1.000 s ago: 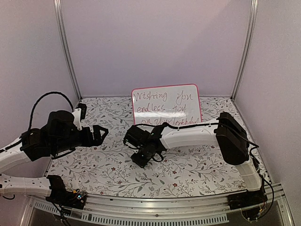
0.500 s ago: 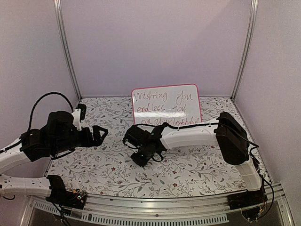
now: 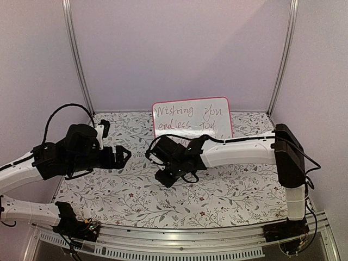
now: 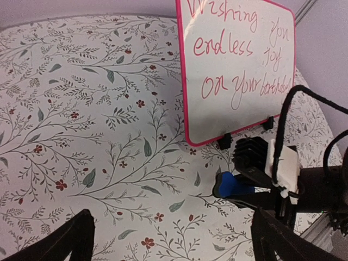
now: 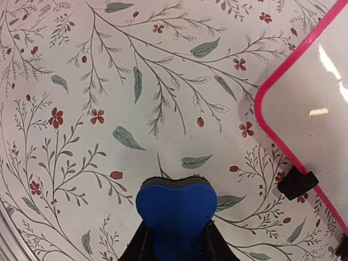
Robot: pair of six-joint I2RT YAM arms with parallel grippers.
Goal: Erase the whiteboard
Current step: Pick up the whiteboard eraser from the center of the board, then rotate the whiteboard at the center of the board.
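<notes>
The whiteboard (image 3: 191, 117) stands upright at the far middle of the floral-patterned tabletop (image 3: 228, 196), close to the back wall. It has a pink-red frame and rests on small black clip feet (image 4: 224, 142). Handwritten lines cover its face; the left wrist view shows them reading "Wishing you endless joy on your birthday".

The right arm reaches in from the right side, across the front of the board's lower edge. The right pincer (image 3: 166, 176) sits just near of the board's lower left corner. Its two fingers are clamped on a blue eraser (image 5: 175, 209), which sticks out past the fingertips. In the right wrist view the eraser is over bare tabletop, to the left of the board's rounded corner and apart from the frame. Whether it touches the tabletop cannot be told.

The left pincer (image 3: 122, 156) hangs over the left part of the tabletop, pointing right toward the right pincer. Its fingers are spread wide apart with nothing between them.
</notes>
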